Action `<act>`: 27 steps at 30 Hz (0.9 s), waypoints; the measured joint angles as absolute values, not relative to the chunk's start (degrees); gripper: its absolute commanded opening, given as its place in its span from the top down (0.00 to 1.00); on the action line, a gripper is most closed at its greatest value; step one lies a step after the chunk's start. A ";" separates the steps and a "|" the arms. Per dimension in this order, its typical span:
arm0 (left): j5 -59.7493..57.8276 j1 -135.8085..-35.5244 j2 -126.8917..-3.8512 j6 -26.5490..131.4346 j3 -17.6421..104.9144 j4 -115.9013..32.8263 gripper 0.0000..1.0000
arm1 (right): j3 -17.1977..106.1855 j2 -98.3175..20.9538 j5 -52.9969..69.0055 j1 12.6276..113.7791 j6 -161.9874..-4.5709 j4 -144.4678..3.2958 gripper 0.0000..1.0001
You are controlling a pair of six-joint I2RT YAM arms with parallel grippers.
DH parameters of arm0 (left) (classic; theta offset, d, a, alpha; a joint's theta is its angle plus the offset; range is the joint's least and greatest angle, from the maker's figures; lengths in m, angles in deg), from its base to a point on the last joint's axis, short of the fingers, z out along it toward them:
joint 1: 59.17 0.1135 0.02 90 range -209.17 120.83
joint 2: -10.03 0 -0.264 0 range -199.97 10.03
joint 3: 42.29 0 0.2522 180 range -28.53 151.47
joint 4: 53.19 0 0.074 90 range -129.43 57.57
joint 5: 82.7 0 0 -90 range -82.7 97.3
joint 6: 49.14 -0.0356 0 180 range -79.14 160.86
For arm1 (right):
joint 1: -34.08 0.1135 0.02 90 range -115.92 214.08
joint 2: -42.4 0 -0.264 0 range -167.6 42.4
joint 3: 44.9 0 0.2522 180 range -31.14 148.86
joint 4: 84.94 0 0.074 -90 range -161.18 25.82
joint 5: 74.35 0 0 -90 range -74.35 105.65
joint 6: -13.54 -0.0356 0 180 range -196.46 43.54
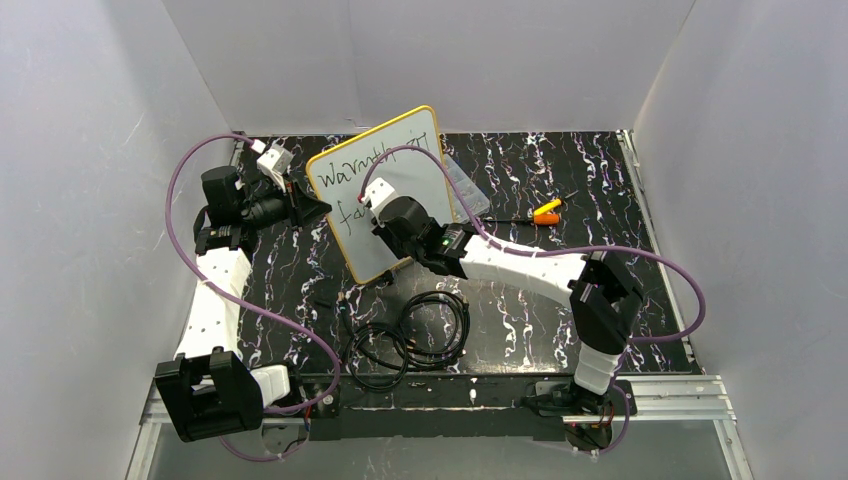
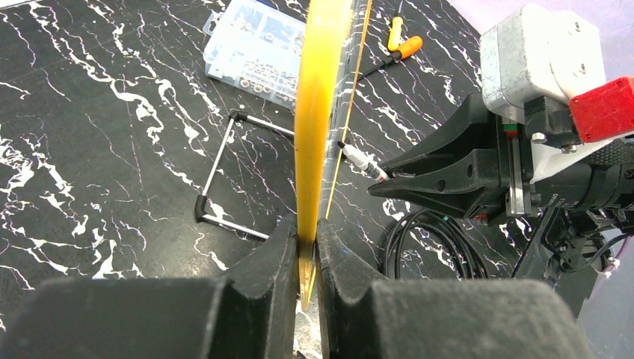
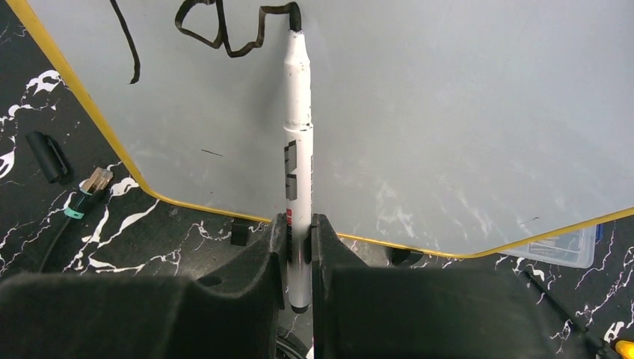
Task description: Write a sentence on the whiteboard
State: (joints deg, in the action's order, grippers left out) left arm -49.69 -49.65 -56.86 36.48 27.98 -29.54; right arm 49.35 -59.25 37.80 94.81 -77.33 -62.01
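The whiteboard [image 1: 410, 155], white with a thin yellow-orange frame, stands tilted at the table's back middle. Black handwriting on it reads "Warmth of" with the letters "fa" [image 1: 352, 213] below. My left gripper [image 1: 312, 211] is shut on the board's left edge, seen edge-on as a yellow strip [image 2: 318, 112] between the jaws. My right gripper [image 1: 378, 222] is shut on a white marker [image 3: 297, 142]. The marker's black tip touches the board [image 3: 448, 120] at the end of a fresh stroke [image 3: 224, 34].
A clear compartment box [image 2: 258, 45] lies behind the board. Orange-handled screwdrivers [image 1: 546, 211] lie at the back right. Coiled black cables [image 1: 410, 335] lie at the front middle. A black marker cap [image 3: 46, 155] and a cable plug [image 3: 88, 188] lie left of the board. A metal stand bracket [image 2: 224, 172] lies on the table.
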 measured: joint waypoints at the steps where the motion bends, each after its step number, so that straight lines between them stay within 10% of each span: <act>1: -49.69 -49.65 -56.86 36.48 27.98 -29.54 1.00 | 49.35 -59.27 37.62 94.78 -77.33 -61.99 0.99; 27: -49.69 -49.65 -56.86 36.57 27.98 -29.54 1.00 | 48.76 -59.49 35.33 94.57 -79.30 -60.96 0.99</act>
